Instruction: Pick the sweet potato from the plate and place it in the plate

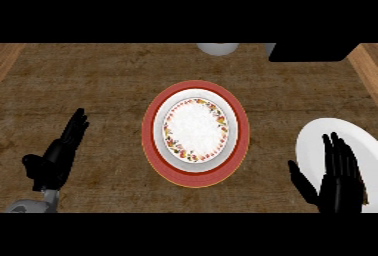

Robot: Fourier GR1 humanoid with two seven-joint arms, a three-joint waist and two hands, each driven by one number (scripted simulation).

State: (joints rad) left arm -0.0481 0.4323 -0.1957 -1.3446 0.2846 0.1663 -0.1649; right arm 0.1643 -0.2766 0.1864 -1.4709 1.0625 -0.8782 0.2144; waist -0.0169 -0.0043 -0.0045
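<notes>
A red-rimmed plate (158,150) with a white middle and a flowered ring lies at the counter's centre, nothing on it. A plain white plate (310,142) lies at the right edge, partly covered by my right hand (341,182). That hand is open, fingers straight and pointing away from me, over the white plate's near part. My left hand (57,155) is open at the lower left, fingers up, well apart from the red-rimmed plate. No sweet potato shows anywhere; whether one lies under the right hand cannot be told.
A white rounded object (218,48) sits at the far edge, and a black block (310,51) at the far right. Bare wooden counter (103,85) surrounds the plates.
</notes>
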